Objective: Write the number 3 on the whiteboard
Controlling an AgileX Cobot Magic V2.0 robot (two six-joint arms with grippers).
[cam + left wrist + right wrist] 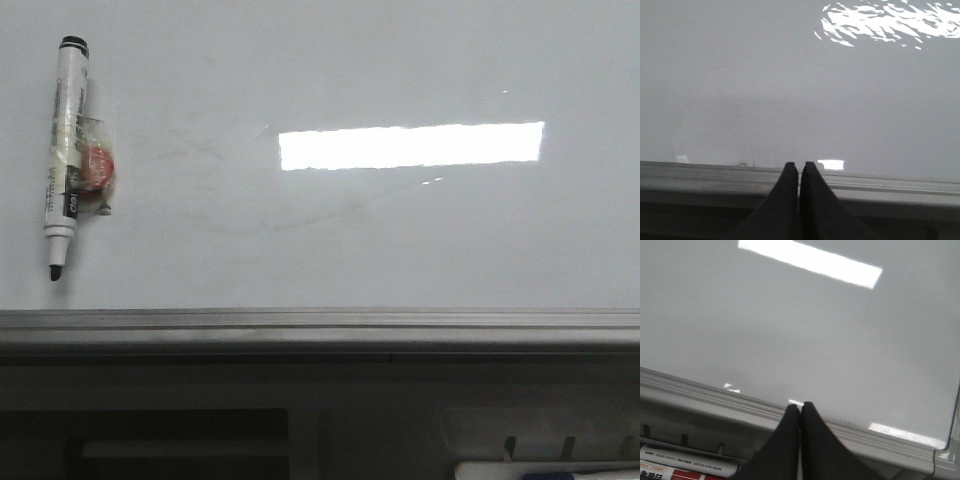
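The whiteboard (330, 230) fills the front view, glossy pale grey with faint erased smudges and a bright rectangular reflection. No number 3 shows on it. A white marker with a black tip (63, 155) lies at the far left, uncapped, tip toward me, beside a small clear wrapper with a red piece (97, 170). My left gripper (799, 166) is shut and empty above the board's near metal edge (880, 187). My right gripper (800, 407) is shut and empty above the near edge (730, 400) close to the board's right corner. Neither gripper shows in the front view.
A grey metal edge strip (320, 328) runs along the board's near side. Below it is a tray holding marker boxes (685, 467), also seen at the lower right of the front view (545, 470).
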